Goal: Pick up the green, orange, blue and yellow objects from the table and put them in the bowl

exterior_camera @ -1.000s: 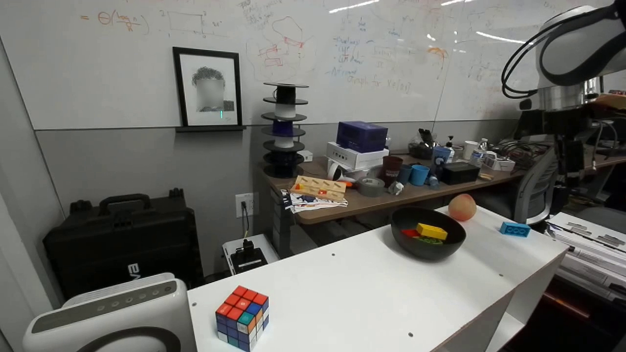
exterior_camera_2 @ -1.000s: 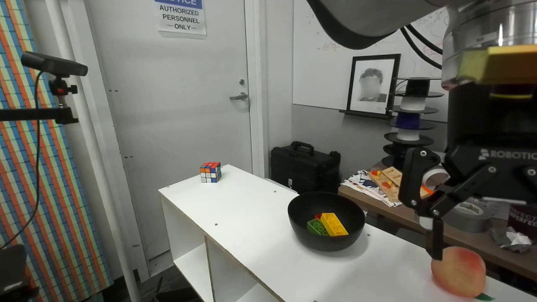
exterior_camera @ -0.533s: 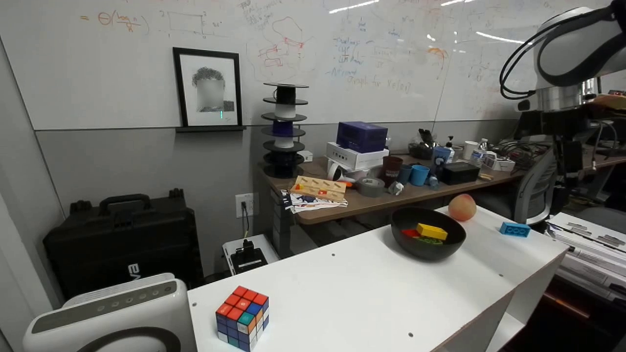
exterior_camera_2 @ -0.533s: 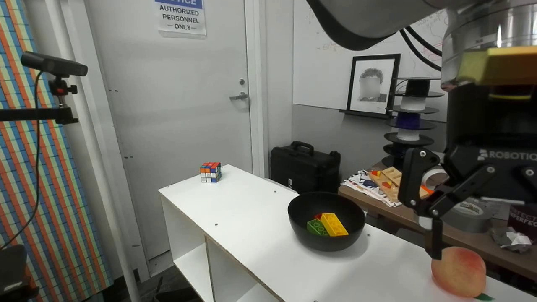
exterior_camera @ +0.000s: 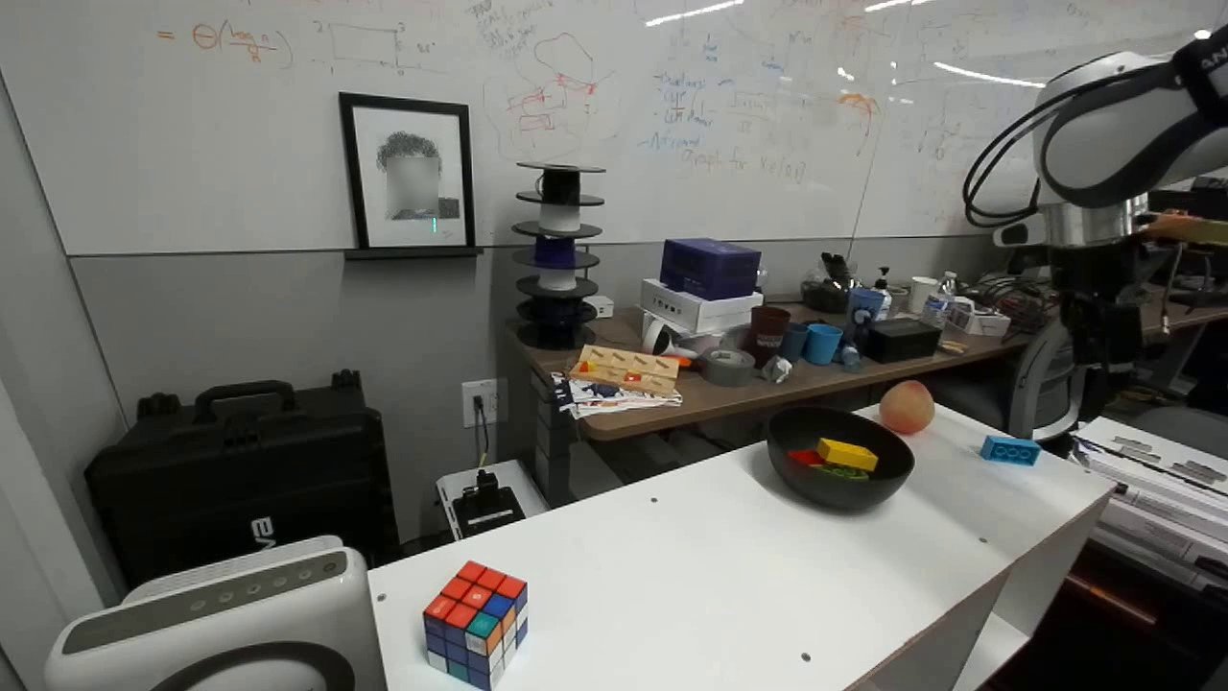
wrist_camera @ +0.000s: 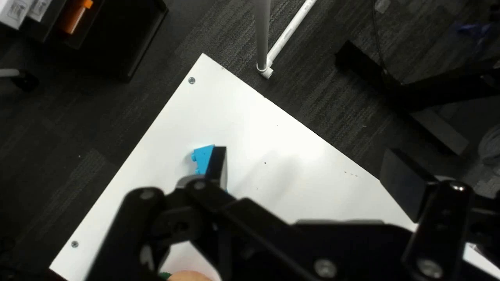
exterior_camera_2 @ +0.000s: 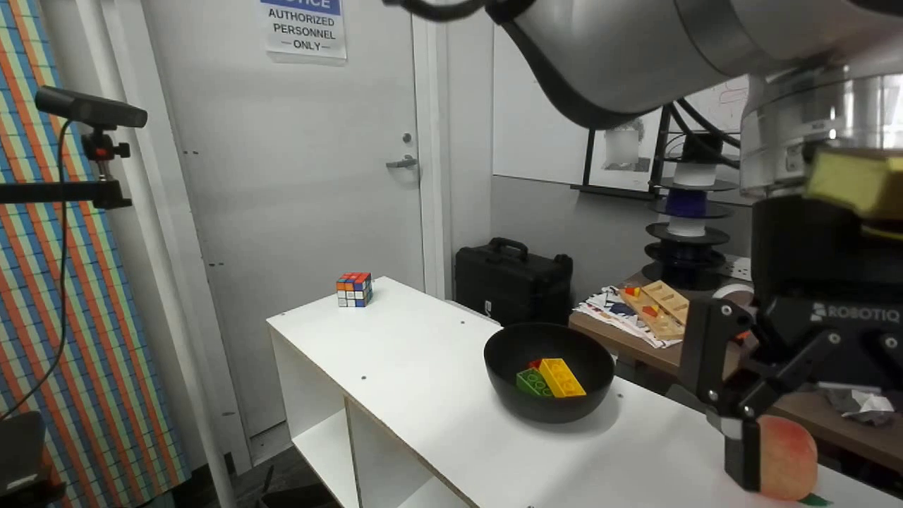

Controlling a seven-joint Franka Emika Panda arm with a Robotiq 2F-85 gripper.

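Two empty jaws, wide apart; wrist view: one overlaps blue brick (wrist_camera: 202, 159).

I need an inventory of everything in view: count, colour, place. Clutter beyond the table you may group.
Table: one, white, foreground.
Bowl: one, black, on table.
Red piece, green brick, yellow brick: one each, in bowl.
Blue brick: one, on table.
Peach: one, pinkish orange, on table.
Puzzle cube: one, multicoloured, on table.
Appliance: one, white, beside table.
Camera: one, black, on bracket.
Framed picture: one, black and white, against wall.
Case: one, black, background.
Desk: at least one, brown, along wall.
Clutter: many, mixed colours, mostly on desk.
Arm: one, mostly white, over table.
Gripper: one, black, over table, open.
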